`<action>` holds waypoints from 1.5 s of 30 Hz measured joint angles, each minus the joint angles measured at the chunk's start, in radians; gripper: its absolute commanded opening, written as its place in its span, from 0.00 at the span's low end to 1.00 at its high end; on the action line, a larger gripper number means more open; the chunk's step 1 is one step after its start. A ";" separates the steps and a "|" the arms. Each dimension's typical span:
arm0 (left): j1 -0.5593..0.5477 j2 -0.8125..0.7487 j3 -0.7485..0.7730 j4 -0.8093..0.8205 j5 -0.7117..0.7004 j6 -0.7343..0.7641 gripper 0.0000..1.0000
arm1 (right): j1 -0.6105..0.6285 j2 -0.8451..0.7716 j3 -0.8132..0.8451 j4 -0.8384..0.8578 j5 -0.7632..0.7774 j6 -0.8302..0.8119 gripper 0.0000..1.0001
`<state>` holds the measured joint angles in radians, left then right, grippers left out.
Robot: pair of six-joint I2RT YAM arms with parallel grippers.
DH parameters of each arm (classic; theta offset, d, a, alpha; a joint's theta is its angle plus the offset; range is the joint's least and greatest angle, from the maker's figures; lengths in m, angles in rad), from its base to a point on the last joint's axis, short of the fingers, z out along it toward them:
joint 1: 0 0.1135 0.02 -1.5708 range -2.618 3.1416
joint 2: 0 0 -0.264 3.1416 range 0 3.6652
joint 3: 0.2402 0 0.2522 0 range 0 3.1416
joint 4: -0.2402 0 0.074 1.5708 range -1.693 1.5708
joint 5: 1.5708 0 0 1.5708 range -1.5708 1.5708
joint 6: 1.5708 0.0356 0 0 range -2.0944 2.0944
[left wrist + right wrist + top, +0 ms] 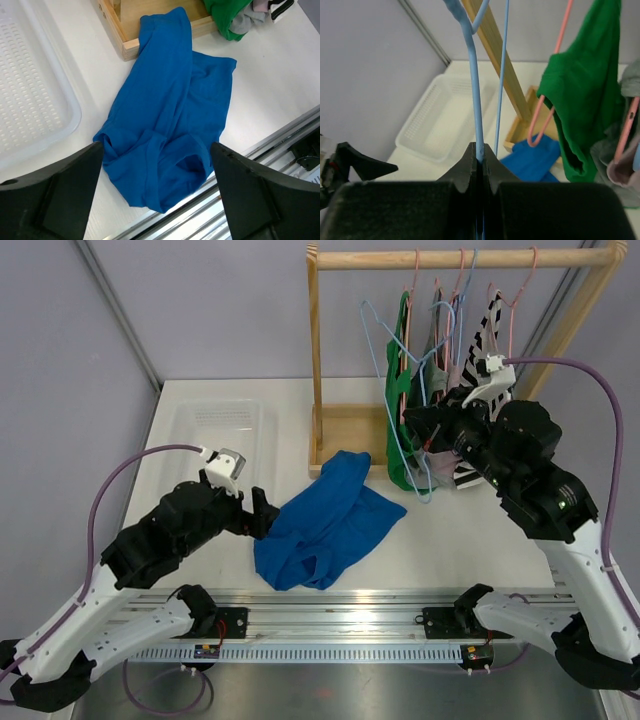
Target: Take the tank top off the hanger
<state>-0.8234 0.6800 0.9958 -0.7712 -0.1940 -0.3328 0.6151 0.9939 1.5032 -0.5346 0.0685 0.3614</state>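
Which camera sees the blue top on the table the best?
The left wrist camera: the blue top takes up the middle of its picture, close up and crumpled. The top camera shows the blue top whole but smaller. The right wrist camera catches only a corner of it.

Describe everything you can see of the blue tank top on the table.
The blue tank top is plain, soft-looking fabric, off any hanger, lying crumpled on the white table. Its far end laps onto the wooden rack base; folded openings bunch at the near end. The open left gripper is at that end.
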 measured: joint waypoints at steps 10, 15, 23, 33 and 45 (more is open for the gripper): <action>0.000 -0.074 -0.069 0.018 -0.014 0.004 0.99 | 0.000 0.399 0.444 -0.256 0.166 -0.074 0.00; 0.000 -0.091 -0.081 0.019 -0.031 0.003 0.99 | 0.000 0.632 0.706 -0.307 0.237 -0.101 0.00; 0.000 -0.071 -0.089 0.017 -0.061 -0.016 0.99 | -0.018 0.909 1.043 -0.382 0.271 -0.135 0.00; -0.002 0.046 -0.087 0.022 -0.092 -0.073 0.99 | -0.053 0.912 0.950 -0.386 0.244 -0.135 0.53; -0.093 0.389 -0.078 0.155 -0.073 -0.119 0.99 | -0.053 0.645 0.827 -0.389 0.093 -0.138 1.00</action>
<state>-0.9161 1.0691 0.9180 -0.6163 -0.2672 -0.4519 0.5621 1.6394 2.3299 -0.9237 0.1616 0.2230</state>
